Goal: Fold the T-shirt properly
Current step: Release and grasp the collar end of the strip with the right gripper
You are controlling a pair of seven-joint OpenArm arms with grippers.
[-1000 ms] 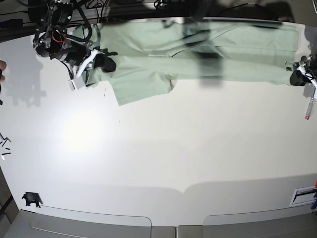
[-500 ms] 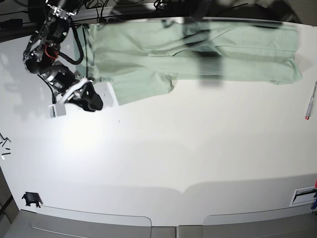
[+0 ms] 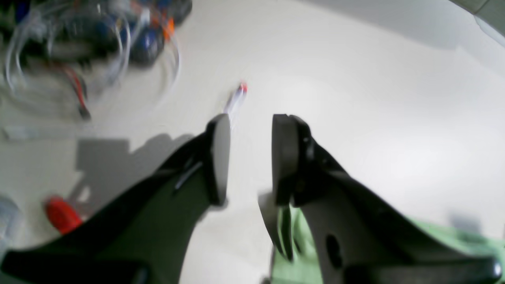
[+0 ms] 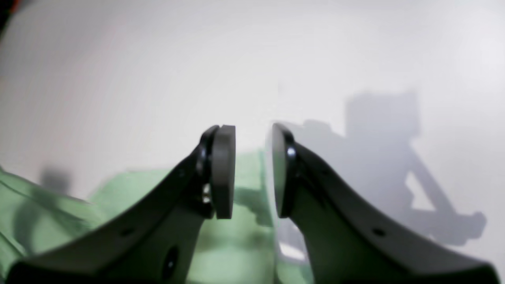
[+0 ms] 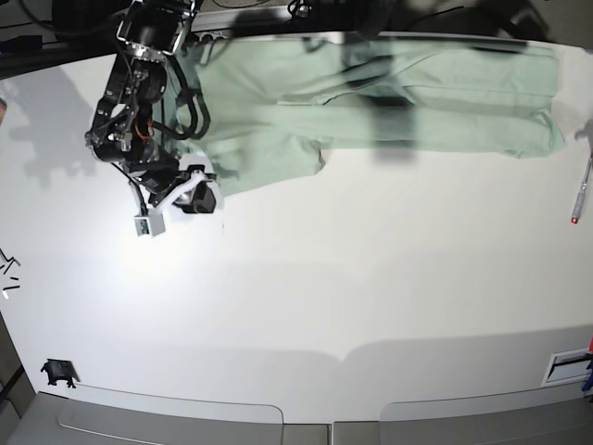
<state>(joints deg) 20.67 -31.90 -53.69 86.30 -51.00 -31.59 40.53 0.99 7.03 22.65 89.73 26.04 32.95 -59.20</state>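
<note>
Big white surface, glossy enough to catch a bright glare patch on the base view's left side, with dark cabling and rig frames crowding the far edge and a pale ledge along the near one. One T-shirt, mint green, stretched in a long folded band along the far edge, one flap hanging toward the middle. One red-tipped pen lies at the right edge, a few small dark bits sit on the left edge, and there's a little slotted tray thing in the near right corner, can't make out what's in it. Two arms: the right gripper hovers over the shirt's corner, jaws apart, nothing pinched between them. The left gripper is also parted and empty, over bare surface with green cloth just beside it.
</note>
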